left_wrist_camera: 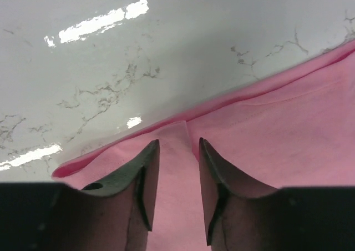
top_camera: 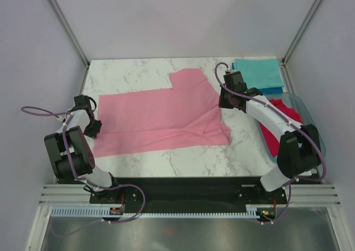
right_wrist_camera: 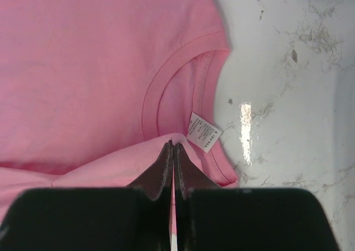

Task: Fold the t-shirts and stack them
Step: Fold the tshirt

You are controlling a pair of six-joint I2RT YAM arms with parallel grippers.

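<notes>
Pink t-shirt [top_camera: 161, 118] lying spread on table [top_camera: 125, 73]. Left pincer [left_wrist_camera: 178, 142] hovering spread over its left edge; right pincer [right_wrist_camera: 173, 145] pressed together, pinching raised fold of same shirt beside neck opening.

**Soft matt cloth on a glossy stone-look desk**

The pink t-shirt [top_camera: 161, 118] is matt, fine-knit cloth, soft and lightly creased, with a ribbed band round the collar and stitched seams. Its neck label [right_wrist_camera: 203, 131] is a thin white slip with small print; whether it is woven or papery cannot be told. The desk [top_camera: 133, 73] is smooth and glossy, white with grey marble veining, and mirrors the lamps as bright streaks. The fingers of the left tool [left_wrist_camera: 177, 145] and the right tool [right_wrist_camera: 173, 146] are dull black and faintly grainy, either plastic or rubber. The teal t-shirt [top_camera: 258, 70], blue t-shirt [top_camera: 272, 89] and red t-shirt [top_camera: 285, 111] are likewise matt cloth. The tub [top_camera: 304, 106] is clear bluish plastic, smooth with a slight sheen.
</notes>
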